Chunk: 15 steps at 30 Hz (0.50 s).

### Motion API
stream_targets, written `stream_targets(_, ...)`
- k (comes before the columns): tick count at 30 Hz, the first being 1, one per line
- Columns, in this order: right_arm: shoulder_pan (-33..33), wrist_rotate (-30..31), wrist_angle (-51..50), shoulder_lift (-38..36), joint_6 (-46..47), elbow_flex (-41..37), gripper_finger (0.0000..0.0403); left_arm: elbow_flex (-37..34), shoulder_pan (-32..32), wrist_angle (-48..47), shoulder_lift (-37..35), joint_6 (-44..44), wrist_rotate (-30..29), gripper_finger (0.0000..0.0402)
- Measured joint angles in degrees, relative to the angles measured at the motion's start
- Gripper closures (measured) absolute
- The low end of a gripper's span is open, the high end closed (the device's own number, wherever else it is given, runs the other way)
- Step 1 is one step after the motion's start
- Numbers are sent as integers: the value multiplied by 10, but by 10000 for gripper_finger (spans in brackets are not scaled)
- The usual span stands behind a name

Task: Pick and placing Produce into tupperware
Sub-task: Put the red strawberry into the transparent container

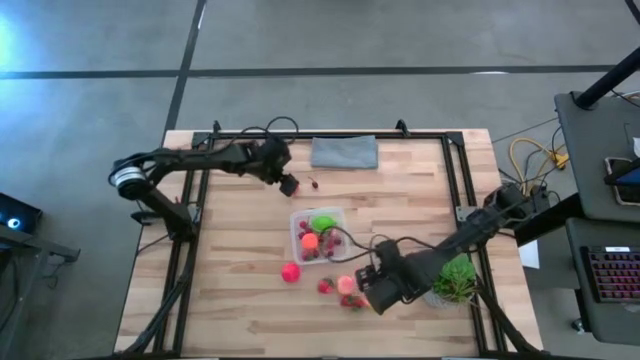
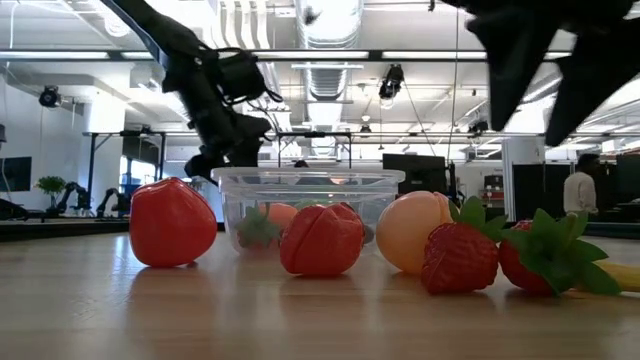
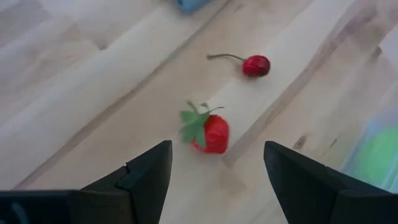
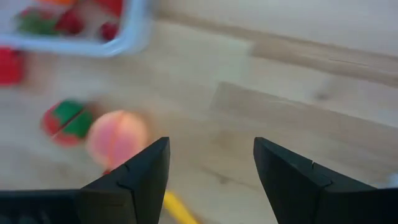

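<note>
Hovering my left gripper (image 3: 214,171) with fingers spread over the strawberry (image 3: 208,132) near the table's far edge, I risk nudging it or the cherry (image 3: 255,65) just beside it into a roll if I descend off-centre. My right gripper (image 4: 210,171), also released and empty, hangs toward the near right corner by the peach ball (image 4: 116,138); swinging carelessly could knock it. The tupperware (image 1: 296,222) sits mid-table, already holding some produce.

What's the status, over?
Left gripper open above strawberry. Right gripper open near peach ball. Tupperware partly filled. Nothing in the way.
</note>
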Motion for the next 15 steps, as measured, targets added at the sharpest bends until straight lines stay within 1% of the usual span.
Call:
stream_targets(2, 8, 6, -34, -1, 51, 1, 179, 5, -8, 0, 14, 0, -3, 162)
stream_targets(5, 18, 9, -71, -1, 90, 1, 179, 6, -18, 0, 27, -13, -27, 162)
stream_targets(7, 22, 10, -86, -1, 96, 1, 179, 7, -20, -1, 32, -27, -42, 162)
stream_targets(15, 21, 12, -129, -1, 81, 0, 179, 7, -22, 12, 59, -59, -44, 162)
